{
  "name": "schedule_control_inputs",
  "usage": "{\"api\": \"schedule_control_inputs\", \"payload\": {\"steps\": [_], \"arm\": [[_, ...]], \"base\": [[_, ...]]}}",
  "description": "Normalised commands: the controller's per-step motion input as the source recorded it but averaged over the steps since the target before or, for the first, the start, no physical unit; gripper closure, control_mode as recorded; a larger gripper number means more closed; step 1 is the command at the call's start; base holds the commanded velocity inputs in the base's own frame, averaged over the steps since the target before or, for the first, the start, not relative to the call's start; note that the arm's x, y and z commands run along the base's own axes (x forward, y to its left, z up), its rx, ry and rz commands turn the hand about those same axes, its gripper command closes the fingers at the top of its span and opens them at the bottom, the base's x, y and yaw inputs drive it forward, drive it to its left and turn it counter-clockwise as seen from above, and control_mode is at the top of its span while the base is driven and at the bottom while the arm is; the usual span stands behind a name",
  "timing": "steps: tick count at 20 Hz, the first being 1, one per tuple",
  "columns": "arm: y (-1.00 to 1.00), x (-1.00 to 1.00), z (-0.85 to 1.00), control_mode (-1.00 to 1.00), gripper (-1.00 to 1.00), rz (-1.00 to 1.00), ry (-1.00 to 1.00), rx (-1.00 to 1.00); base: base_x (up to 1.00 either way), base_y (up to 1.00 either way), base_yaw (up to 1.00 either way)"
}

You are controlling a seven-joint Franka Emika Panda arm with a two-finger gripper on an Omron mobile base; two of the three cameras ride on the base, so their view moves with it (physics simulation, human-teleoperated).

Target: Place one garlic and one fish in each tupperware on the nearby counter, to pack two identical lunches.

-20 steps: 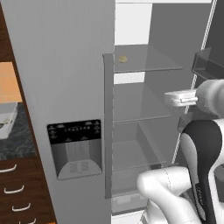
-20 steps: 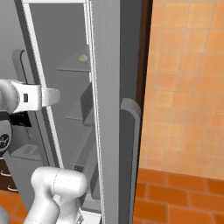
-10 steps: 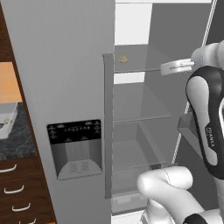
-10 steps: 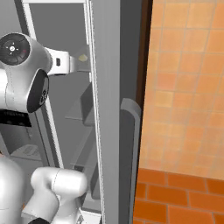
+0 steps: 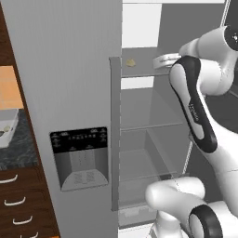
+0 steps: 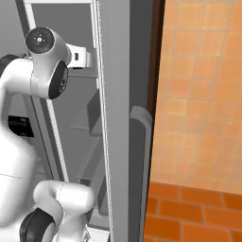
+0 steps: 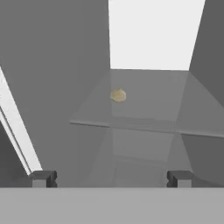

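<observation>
- The gripper (image 7: 109, 178) stands fully open with nothing between its fingertips (image 7: 43, 178), raised level with the fridge's upper glass shelf (image 7: 153, 124).
- A garlic (image 7: 118, 95) lies far back on that shelf, left of centre.
- The counter (image 5: 14, 148) sits far left.

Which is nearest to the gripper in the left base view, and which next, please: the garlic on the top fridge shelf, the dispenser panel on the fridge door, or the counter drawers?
From the gripper:
1. Garlic, just to its left on the top glass shelf.
2. Dispenser panel, lower and to the left, on the closed fridge door.
3. Counter drawers, at the view's bottom left, past the fridge.
</observation>
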Motion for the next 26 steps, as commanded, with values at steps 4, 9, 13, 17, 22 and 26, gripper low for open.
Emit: {"api": "schedule_control_inputs", "payload": {"steps": [4,9,13,17,22,26], "arm": [[0.04,0.97,-0.21,-1.00,-1.00,0.00,0.03,0.00],[0.00,0.86,-0.12,-1.00,-1.00,0.00,0.04,0.00],[0.04,0.51,-0.23,-1.00,-1.00,0.00,0.00,0.00],[0.04,0.61,-0.32,-1.00,-1.00,0.01,0.00,0.00],[0.09,0.78,-0.03,-1.00,-1.00,0.00,0.01,0.00],[0.07,0.70,-0.03,-1.00,-1.00,0.00,0.07,0.00]], "base": [[0.00,0.00,0.00],[0.00,0.00,0.00],[0.00,0.00,0.00],[0.00,0.00,0.00],[0.00,0.00,0.00],[0.00,0.00,0.00]]}}
